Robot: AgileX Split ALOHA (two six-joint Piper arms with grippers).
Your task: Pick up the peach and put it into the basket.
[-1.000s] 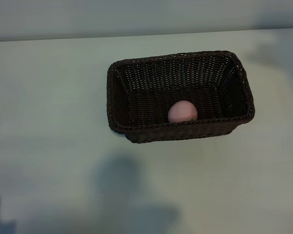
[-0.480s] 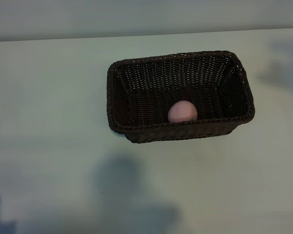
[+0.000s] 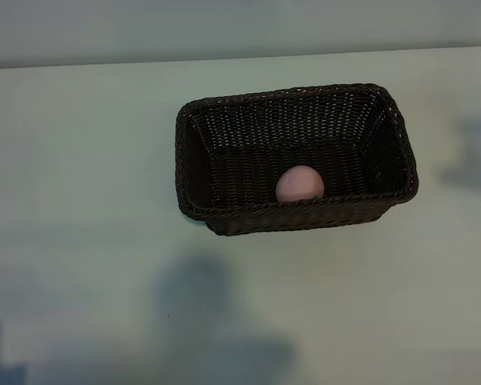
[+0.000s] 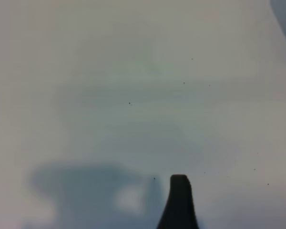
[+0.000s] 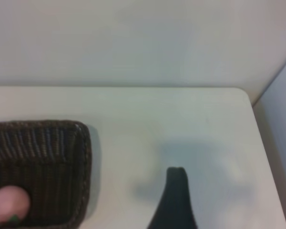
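Resting in basket: one peach (image 3: 300, 184), against the near long wall, about midway along it.
Basket count: one basket (image 3: 194, 152), dark woven, on the pale tabletop (image 3: 80, 176).
Left gripper (image 4: 178, 202): one dark fingertip visible over bare tabletop; jaws spread apart, holding nothing.
Right gripper (image 5: 175, 198): one fingertip showing, beside the basket's end wall, clear of it; jaws apart, empty.

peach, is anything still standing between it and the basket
No, nothing visible does. The peach already lies inside the basket, on its floor against the near wall. Neither arm shows in the exterior view.
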